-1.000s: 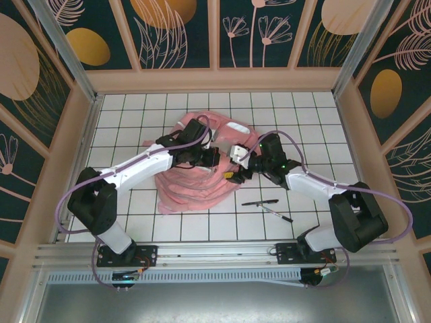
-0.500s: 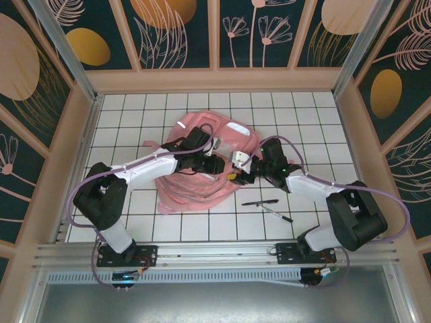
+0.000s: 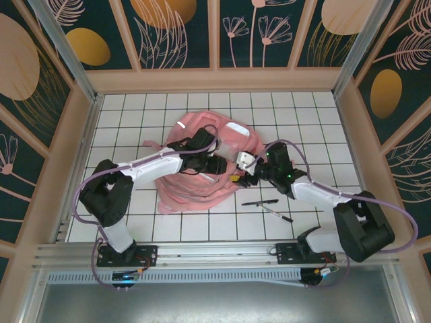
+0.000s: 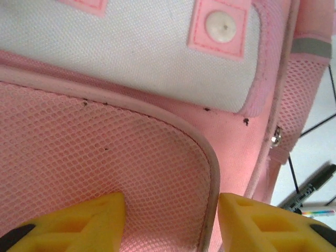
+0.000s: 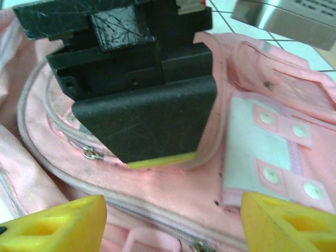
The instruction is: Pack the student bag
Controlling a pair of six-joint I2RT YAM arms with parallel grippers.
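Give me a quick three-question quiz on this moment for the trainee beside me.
1. True or false: the two pens are already inside the bag.
2. What does the left gripper point at? A: a pen. B: the bag's mesh pocket. C: a bare tile.
3. In one word, how do the jaws of the right gripper stand?

Key
1. False: the pens lie on the table, to the right of the bag.
2. B.
3. Open, with nothing between them.
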